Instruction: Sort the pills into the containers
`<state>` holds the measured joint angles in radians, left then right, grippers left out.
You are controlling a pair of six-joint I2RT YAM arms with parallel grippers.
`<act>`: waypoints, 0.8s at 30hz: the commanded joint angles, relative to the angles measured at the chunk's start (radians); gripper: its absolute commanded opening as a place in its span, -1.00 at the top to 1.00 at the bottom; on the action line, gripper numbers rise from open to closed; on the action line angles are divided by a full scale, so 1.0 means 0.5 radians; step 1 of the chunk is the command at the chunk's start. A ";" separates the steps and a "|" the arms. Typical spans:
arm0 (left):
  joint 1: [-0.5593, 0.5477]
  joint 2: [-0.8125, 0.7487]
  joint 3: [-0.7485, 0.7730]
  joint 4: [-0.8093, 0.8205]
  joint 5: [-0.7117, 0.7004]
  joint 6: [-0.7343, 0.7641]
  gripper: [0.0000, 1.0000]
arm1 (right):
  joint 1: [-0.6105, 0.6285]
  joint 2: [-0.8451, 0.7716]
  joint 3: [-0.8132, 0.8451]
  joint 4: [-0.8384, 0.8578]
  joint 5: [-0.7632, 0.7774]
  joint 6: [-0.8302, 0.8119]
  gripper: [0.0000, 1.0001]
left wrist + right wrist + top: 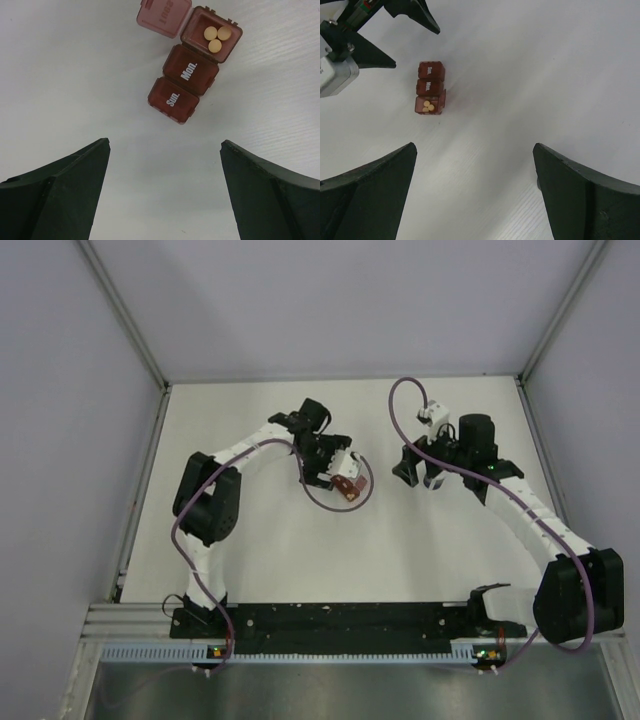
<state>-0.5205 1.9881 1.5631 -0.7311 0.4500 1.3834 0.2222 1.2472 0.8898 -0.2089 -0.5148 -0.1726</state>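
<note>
Containers [186,75] sat centre of tabletop [60,75] w/ free room all round, just ahead of left end effector [164,144], which like right end effector [474,147] gaped wide & empty (three pills [216,37] in the open end, lid [164,17] print reads Tue.).

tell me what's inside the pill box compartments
The open end compartment holds three pale yellow pills, lid flipped back. The Mon. compartment and Sun. compartment are shut, contents hidden.

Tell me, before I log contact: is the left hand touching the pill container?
Apart. The left wrist view shows bare table between the open left hand and the pill container.
</note>
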 commanded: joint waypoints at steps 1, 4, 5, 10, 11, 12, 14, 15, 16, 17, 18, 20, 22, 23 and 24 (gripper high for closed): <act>-0.039 0.067 0.113 -0.133 0.057 0.307 -0.93 | 0.019 -0.025 0.012 0.056 0.091 -0.029 -0.98; -0.054 0.113 0.144 -0.200 0.045 0.439 -0.91 | 0.019 -0.028 0.018 0.053 0.121 -0.032 -0.98; -0.060 0.135 0.153 -0.213 0.042 0.473 -0.90 | 0.019 -0.028 0.018 0.050 0.121 -0.035 -0.98; -0.085 0.215 0.224 -0.268 0.014 0.562 -0.86 | 0.016 -0.037 0.021 0.046 0.128 -0.038 -0.98; -0.091 0.227 0.239 -0.274 0.011 0.574 -0.86 | 0.016 -0.040 0.018 0.046 0.128 -0.038 -0.98; -0.100 0.245 0.255 -0.277 0.014 0.583 -0.84 | 0.016 -0.040 0.015 0.046 0.128 -0.041 -0.98; -0.106 0.270 0.279 -0.299 0.020 0.602 -0.82 | 0.010 -0.043 0.018 0.043 0.122 -0.038 -0.98; -0.109 0.282 0.288 -0.311 0.017 0.623 -0.81 | 0.007 -0.046 0.018 0.046 0.115 -0.038 -0.98; -0.112 0.294 0.298 -0.317 0.011 0.632 -0.80 | 0.004 -0.046 0.018 0.043 0.115 -0.038 -0.98; -0.119 0.301 0.304 -0.326 0.002 0.639 -0.78 | -0.003 -0.049 0.018 0.043 0.112 -0.038 -0.98; -0.119 0.310 0.310 -0.332 0.005 0.648 -0.77 | -0.003 -0.049 0.015 0.043 0.109 -0.038 -0.98; -0.122 0.322 0.319 -0.348 -0.010 0.672 -0.73 | -0.009 -0.058 0.015 0.043 0.106 -0.038 -0.98; -0.128 0.347 0.353 -0.391 -0.025 0.694 -0.69 | -0.015 -0.062 0.015 0.043 0.103 -0.035 -0.98; -0.131 0.362 0.371 -0.418 -0.038 0.709 -0.67 | -0.015 -0.062 0.015 0.043 0.100 -0.035 -0.98; -0.134 0.377 0.390 -0.446 -0.053 0.718 -0.64 | -0.021 -0.065 0.012 0.043 0.097 -0.035 -0.98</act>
<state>-0.5800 2.1567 1.7000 -0.8799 0.4290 1.6886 0.2195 1.2472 0.8898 -0.2096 -0.4568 -0.1822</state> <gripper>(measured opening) 0.840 0.990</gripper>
